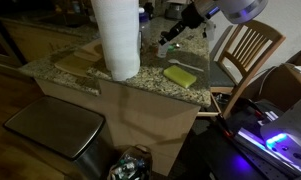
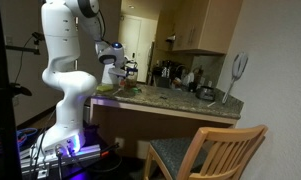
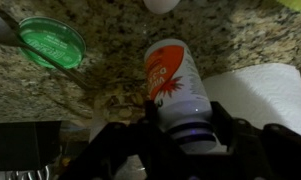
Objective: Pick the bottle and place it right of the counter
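White bottle (image 3: 178, 95) (orange print), speckled counter (image 3: 110, 50)

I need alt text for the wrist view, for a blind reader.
The tool grips a white bottle with an orange label over the speckled granite counter. A green round dish lies upper left, white paper at right.

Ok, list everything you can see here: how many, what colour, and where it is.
bottle: one, white with an orange-red label, between the gripper's fingers
counter: one, speckled grey-brown top on a tan body, mid-scene
paper towel roll: one, white, upright on the counter
sponge: one, yellow, flat on the counter
board: one, tan, flat on the counter beside the roll
round lid or dish: one, green, on the counter
chair: one, wooden slat-back, beside the counter
bin: one, grey metal lid, on the floor by the counter
arm: one, white
gripper: one, dark, closed on the bottle
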Robot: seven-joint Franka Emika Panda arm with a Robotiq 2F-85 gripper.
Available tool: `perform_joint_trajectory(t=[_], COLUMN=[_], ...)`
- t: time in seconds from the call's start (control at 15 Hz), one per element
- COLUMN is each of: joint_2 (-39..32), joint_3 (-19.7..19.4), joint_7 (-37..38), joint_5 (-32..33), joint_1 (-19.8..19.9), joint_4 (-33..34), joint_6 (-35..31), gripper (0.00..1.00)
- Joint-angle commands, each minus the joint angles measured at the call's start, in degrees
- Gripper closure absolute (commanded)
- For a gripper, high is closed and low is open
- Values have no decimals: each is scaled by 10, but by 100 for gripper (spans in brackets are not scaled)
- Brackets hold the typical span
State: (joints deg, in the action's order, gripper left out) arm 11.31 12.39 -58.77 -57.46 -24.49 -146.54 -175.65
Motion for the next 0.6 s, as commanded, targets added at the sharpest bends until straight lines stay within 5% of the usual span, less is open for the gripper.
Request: perform_joint_trajectory(t=[0.0, 0.27, 0.33, 0.47, 0.53], joint_2=[98, 175, 107, 155, 168], joint_3=[-1, 2, -1, -1, -1], joint_7=[82, 199, 155, 184, 188], joint_5=[21, 40, 26, 33, 33], joint_1=[38, 96, 62, 87, 90], joint_4=[-44, -56, -29, -40, -45], joint_6=[36, 47, 4, 34, 38], gripper=[69, 69, 44, 44, 69])
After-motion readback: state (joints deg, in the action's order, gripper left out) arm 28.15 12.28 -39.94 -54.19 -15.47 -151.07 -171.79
